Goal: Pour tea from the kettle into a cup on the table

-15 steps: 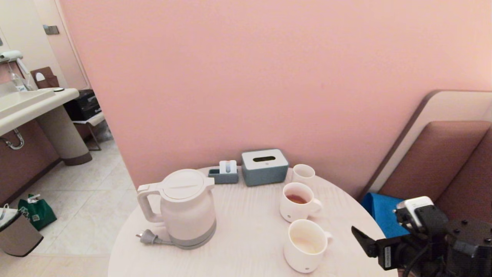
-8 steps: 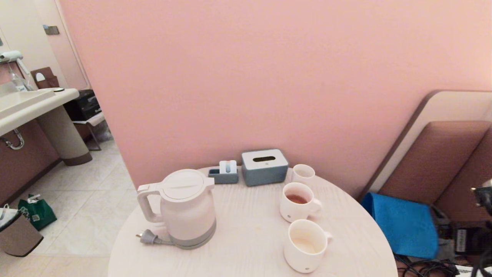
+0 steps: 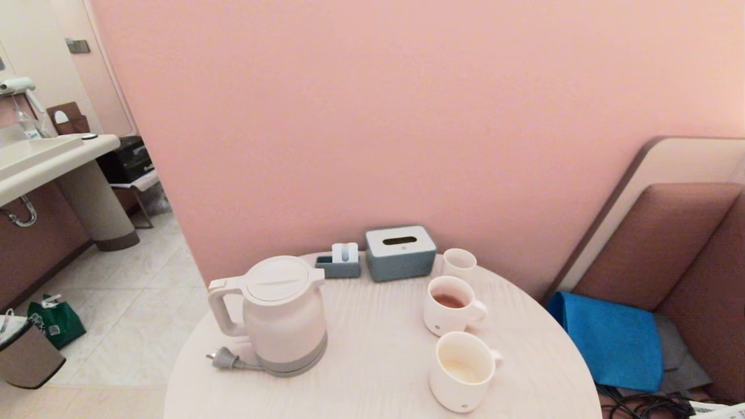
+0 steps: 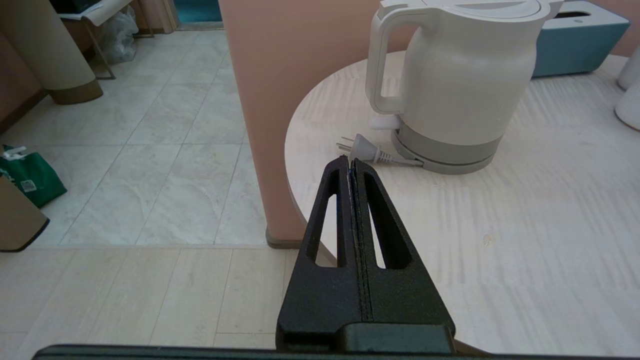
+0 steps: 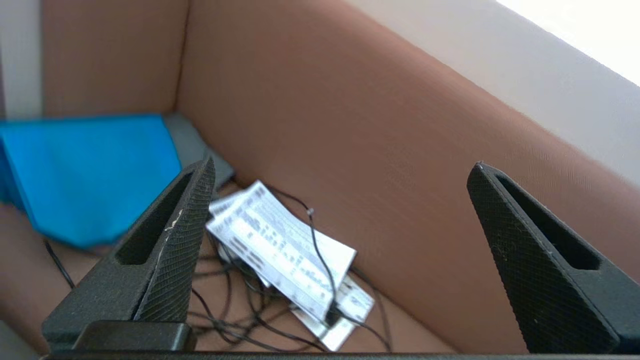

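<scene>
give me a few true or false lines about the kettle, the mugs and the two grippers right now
1. The kettle stands upright on the table with its lid on. True.
2. The left gripper grips the kettle handle. False: it is shut on nothing, short of the plug.
3. The farther mug holds reddish-brown tea. True.
4. The nearer mug lies on its side. False: it stands upright, with only a pale film inside.
5. The right gripper is open, off the table, over papers and cables. True.
6. The tissue box sits between the two mugs. False: it is at the table's far edge by the wall.
</scene>
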You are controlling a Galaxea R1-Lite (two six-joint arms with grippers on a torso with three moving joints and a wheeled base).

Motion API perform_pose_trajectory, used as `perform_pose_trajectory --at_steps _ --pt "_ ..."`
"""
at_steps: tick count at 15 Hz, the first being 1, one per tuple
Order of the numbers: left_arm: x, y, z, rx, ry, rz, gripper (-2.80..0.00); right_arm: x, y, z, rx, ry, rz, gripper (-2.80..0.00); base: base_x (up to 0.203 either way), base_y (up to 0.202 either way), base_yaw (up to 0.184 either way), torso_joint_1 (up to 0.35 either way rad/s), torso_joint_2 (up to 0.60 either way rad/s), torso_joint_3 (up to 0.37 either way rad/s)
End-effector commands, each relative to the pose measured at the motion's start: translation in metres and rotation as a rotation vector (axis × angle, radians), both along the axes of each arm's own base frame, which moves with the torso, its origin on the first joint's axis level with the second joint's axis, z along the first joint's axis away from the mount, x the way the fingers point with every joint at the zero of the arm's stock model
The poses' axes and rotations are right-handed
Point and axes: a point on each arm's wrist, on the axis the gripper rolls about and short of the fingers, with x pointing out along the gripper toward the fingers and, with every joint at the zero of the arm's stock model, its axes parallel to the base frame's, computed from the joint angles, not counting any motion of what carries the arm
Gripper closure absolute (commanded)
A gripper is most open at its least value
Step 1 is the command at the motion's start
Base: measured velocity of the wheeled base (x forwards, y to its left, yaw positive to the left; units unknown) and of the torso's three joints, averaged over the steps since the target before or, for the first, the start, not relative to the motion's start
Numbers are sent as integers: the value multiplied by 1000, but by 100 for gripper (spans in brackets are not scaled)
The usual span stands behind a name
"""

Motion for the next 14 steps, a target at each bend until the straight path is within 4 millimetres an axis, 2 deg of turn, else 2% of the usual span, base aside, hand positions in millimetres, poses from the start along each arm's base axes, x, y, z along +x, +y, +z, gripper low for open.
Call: perform_pose_trajectory --at_steps 1,3,4,7,9,11,14 --pt "0 0 0 0 2 1 0 -29 -2 -1 7 -147 -31 -280 0 0 0 0 0 0" --pt "0 0 0 0 1 1 0 -49 -2 -9 8 -220 17 -280 0 0 0 0 0 0" --pt "0 0 0 0 1 1 0 -55 0 -15 3 -258 149 -280 0 0 0 0 0 0" --pt "0 0 0 0 1 1 0 -56 11 -38 55 -281 773 -280 0 0 0 0 0 0" --pt "0 0 0 0 1 1 0 -56 18 -56 209 -206 1061 -280 0 0 0 0 0 0" --pt "0 0 0 0 1 1 0 -57 19 -65 283 -175 1086 -280 0 0 0 0 0 0" --pt "0 0 0 0 1 1 0 -54 18 -72 246 -118 1059 -280 0 0 0 0 0 0"
